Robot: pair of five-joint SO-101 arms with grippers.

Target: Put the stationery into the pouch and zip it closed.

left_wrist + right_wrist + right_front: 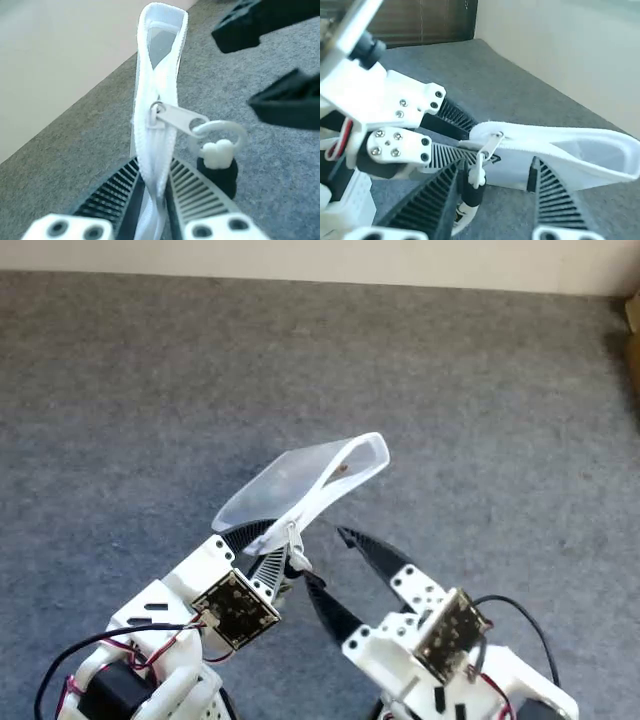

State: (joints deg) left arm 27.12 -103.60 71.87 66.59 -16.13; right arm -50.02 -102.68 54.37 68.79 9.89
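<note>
A translucent pouch (300,485) with a white zip edge is held up off the grey carpet, tilted. My left gripper (272,550) is shut on its near end, which the left wrist view shows as the pouch (160,50) pinched between the ribbed fingers (117,192). The metal zip pull (180,120) sits near that end, with a white cord loop and bead (220,150) and a black piece hanging under it. My right gripper (325,558) stands open beside the pull (490,145), with the pouch (570,145) beyond the tips of its jaws, not between them.
Grey carpet (150,390) lies all around. A pale wall strip (300,255) runs along the far edge, and a wooden object (634,340) stands at the right edge.
</note>
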